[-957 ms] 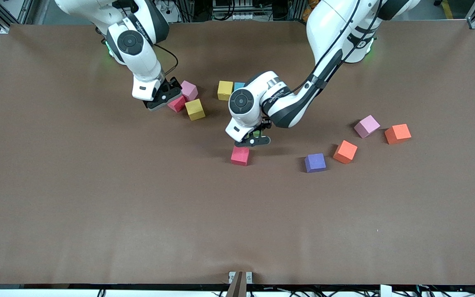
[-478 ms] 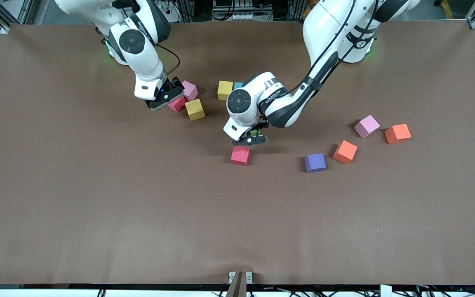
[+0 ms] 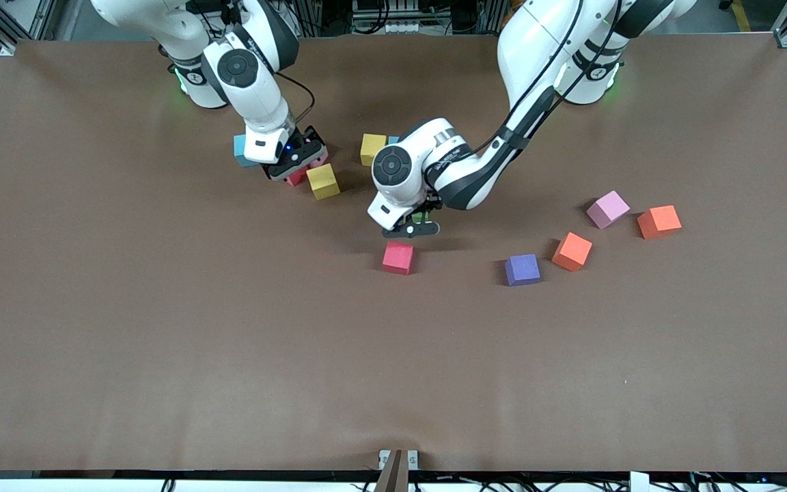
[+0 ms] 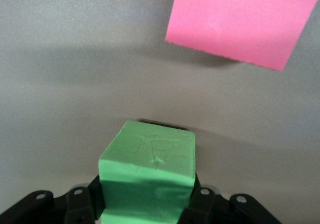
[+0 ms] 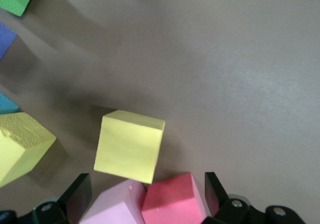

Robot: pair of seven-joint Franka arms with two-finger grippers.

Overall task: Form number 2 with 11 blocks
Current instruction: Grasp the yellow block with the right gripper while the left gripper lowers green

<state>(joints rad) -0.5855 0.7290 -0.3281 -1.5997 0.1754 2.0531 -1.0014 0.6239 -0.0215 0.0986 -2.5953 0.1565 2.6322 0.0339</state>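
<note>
My left gripper [image 3: 412, 227] is shut on a green block [image 3: 423, 219], low over the table beside a red block [image 3: 398, 257]. In the left wrist view the green block [image 4: 150, 159] fills the jaws and the red block [image 4: 240, 19] lies ahead. My right gripper [image 3: 294, 162] is open, its fingers [image 5: 80, 194] astride a pink block [image 5: 117, 204] and a red block [image 5: 175, 199] that touch. A yellow block [image 3: 323, 181] lies right beside them. The blocks lie scattered; no digit 2 shows.
A sky blue block [image 3: 243, 152] lies beside the right gripper. Another yellow block [image 3: 372, 149] and a sky blue one [image 3: 393, 139] lie near the left arm's wrist. Purple [image 3: 522, 269], orange [image 3: 572, 251], pink [image 3: 607, 208] and orange [image 3: 659, 221] blocks lie toward the left arm's end.
My right gripper has shifted toward the left arm's end and now covers the pink and red blocks, uncovering a sky blue block. My left gripper with the green block has shifted slightly.
</note>
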